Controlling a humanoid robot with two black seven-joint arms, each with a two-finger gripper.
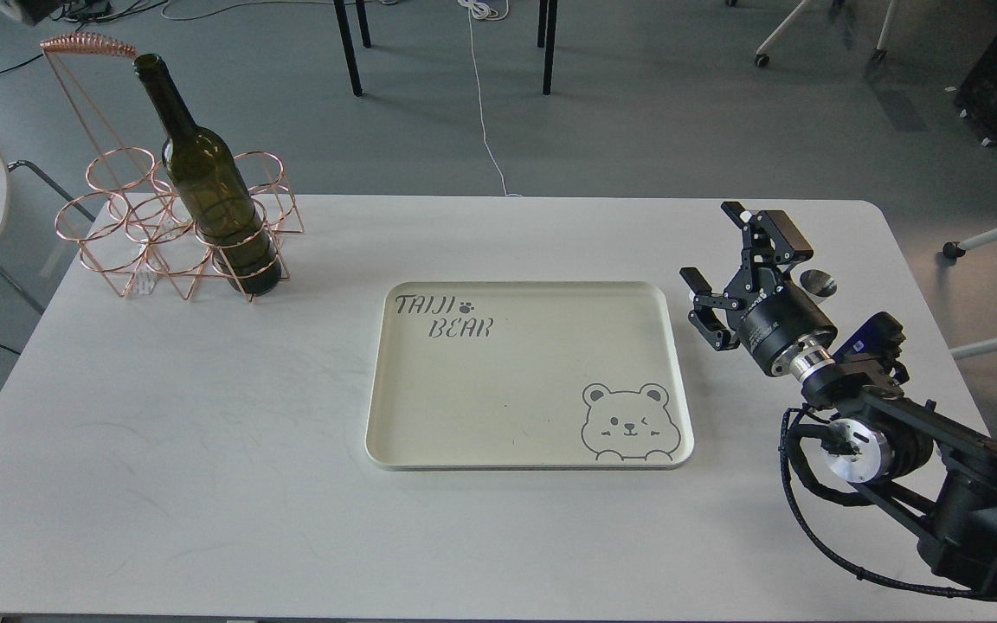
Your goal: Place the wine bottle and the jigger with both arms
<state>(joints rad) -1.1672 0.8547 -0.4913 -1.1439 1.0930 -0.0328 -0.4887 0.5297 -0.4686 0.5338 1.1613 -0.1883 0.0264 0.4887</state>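
Note:
The wine bottle (204,186) stands upright in a ring of the copper wire rack (131,234) at the table's far left, its neck free. My left arm and gripper are out of view. The jigger (817,282) stands on the table at the right, mostly hidden behind my right gripper; only its silver top shows. My right gripper (726,270) is open and empty, just left of the jigger and right of the tray, not touching either.
A cream tray (677,363) with a bear drawing and "TAIJI BEAR" text lies empty at the table's middle. The rack's tall handle (87,43) rises behind the bottle. Chair legs and cables are on the floor beyond the table.

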